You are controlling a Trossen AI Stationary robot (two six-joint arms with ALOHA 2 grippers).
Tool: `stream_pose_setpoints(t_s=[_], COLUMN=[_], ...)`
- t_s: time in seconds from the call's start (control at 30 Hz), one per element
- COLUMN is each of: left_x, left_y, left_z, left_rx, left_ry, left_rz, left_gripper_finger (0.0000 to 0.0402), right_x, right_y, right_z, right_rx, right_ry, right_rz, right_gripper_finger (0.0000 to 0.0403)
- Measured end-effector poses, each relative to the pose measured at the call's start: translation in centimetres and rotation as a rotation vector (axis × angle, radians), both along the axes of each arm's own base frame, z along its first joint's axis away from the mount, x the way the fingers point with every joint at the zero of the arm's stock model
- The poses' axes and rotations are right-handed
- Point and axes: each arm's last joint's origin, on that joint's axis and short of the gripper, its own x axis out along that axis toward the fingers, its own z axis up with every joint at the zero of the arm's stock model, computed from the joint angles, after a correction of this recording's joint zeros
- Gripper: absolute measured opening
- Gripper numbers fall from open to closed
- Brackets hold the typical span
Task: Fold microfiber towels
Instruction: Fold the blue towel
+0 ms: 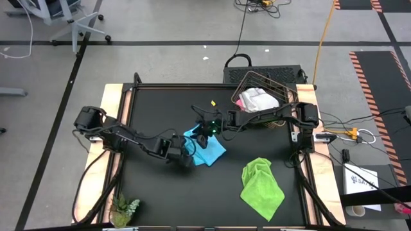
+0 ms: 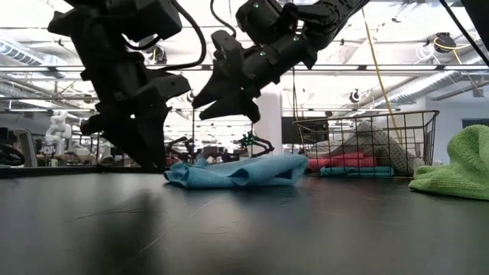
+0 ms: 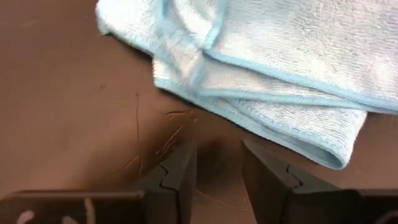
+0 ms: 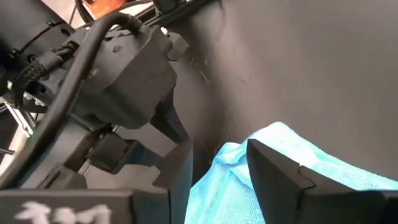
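Black worktop (image 1: 167, 199) with wood side rails. Wire basket (image 1: 282, 86) at the far right corner of the worktop, holding a white-grey towel (image 1: 257, 99); low view shows pink (image 2: 344, 159) and blue (image 2: 355, 171) cloth lower in the basket too. Lime green towel (image 1: 262, 186) lies crumpled near the front right of the worktop, well apart from the arms. Light blue towel (image 1: 215, 153) sits near the worktop middle, loosely folded over on itself, flat on the surface with layered hemmed edges showing in the left wrist view (image 3: 280, 81).

Left claw (image 1: 187, 158) is down low at the towel's left edge, fingers (image 3: 177, 180) a narrow gap apart, holding nothing, tips just short of the towel's folded edge. Right claw (image 1: 204, 133) hovers above the towel's far edge, jaws parted, nothing between them; in the low view (image 2: 205, 98) it is clear of the cloth. Small green plant (image 1: 123, 208) at the front left corner.
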Motion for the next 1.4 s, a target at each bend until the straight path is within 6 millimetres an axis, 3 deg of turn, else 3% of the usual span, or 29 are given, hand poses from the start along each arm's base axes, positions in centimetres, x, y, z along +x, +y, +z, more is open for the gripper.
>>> stream_pose_setpoints(t_s=[0.27, 0.47, 0.73, 1.1, 1.3, 1.4], left_x=[-0.1, -0.1, -0.1, -0.1, -0.1, -0.1], left_y=[0.0, 0.1, 0.2, 0.2, 0.2, 0.2], left_z=[0.0, 0.0, 0.0, 0.0, 0.1, 0.1], left_rx=[-0.003, -0.003, 0.018, 0.034, 0.035, 0.035], left_ry=[0.001, -0.001, 0.012, 0.006, 0.007, 0.007], left_rz=[0.018, 0.027, 0.005, 0.014, 0.013, 0.013], left_gripper_finger=[0.0126, 0.0126, 0.0126, 0.0126, 0.0126, 0.0126], right_x=[-0.2, -2.2, -5.3, -4.6, -4.7, -5.2], right_y=[0.1, 1.2, 4.6, 8.4, 8.3, 8.4], right_z=[0.2, 1.3, 1.8, 2.1, 1.9, 0.9], right_rx=[0.017, 0.094, -0.212, -0.746, -0.75, -0.716], right_ry=[0.009, 0.131, 0.323, 0.192, 0.21, 0.234], right_rz=[0.02, 0.208, 0.512, 0.767, 0.752, 0.735], right_gripper_finger=[0.0155, 0.0152, 0.0133, 0.0133, 0.0133, 0.0132])
